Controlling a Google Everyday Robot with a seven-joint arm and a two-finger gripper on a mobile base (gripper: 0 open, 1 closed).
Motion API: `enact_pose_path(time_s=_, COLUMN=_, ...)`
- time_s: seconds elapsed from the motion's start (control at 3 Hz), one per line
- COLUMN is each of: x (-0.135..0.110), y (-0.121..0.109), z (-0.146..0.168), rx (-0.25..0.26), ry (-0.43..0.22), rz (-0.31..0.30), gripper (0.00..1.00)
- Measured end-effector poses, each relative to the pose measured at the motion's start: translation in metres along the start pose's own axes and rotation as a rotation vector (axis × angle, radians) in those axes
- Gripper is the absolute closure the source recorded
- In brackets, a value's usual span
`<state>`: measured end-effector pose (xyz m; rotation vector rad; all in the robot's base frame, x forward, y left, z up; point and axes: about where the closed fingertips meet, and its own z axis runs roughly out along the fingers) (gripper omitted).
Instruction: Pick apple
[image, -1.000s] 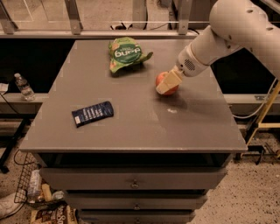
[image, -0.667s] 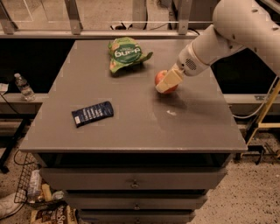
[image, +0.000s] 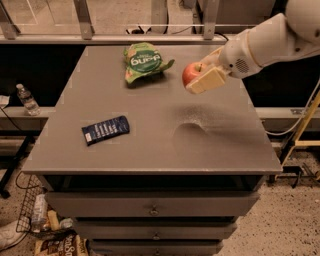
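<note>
Camera view has my cream gripper (image: 200, 76) clamped around the small round red apple (image: 190, 73), held clear above the grey table (image: 150, 150), right of centre.

White arm (image: 265, 42) reaches in from frame right; end effector (image: 201, 74) aloft, clamped on apple (image: 189, 74).

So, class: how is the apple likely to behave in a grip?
The apple, clamped in the tool above the table, looks round and smooth, so it may slip or rotate. It seems rigid, not squashing. Dropped, it would probably roll.
</note>
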<state>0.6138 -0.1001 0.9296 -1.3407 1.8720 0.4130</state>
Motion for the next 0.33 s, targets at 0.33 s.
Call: enact_pose_path(time_s=0.33, x=-0.0199, y=0.0081, z=-0.0309, rx=-0.007, ry=-0.106, rz=-0.114, gripper=1.00)
